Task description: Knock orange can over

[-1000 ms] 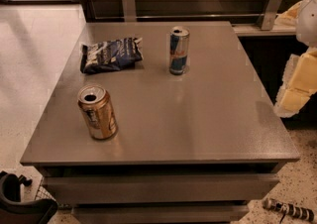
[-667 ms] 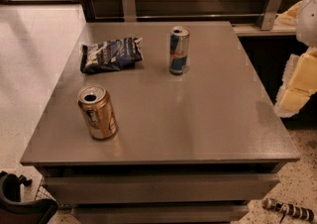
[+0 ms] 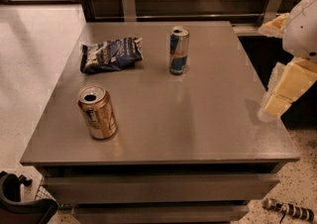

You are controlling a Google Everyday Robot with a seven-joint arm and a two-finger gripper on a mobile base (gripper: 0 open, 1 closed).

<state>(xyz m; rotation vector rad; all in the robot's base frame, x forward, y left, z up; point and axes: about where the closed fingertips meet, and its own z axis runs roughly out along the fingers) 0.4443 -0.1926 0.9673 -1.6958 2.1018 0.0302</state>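
Camera view shows you the same scene as a second ago: nothing on the table has shifted. The orange can (image 3: 97, 112) stands upright near the front left corner of the grey table (image 3: 198, 119), with its top opened. The blue-and-silver can (image 3: 179, 50) stands upright toward the back, and the dark snack bag (image 3: 110, 54) lies to its left. Your gripper (image 3: 286, 89) hangs at the table's right edge, well apart from the orange can, a little further left than before. It is open.
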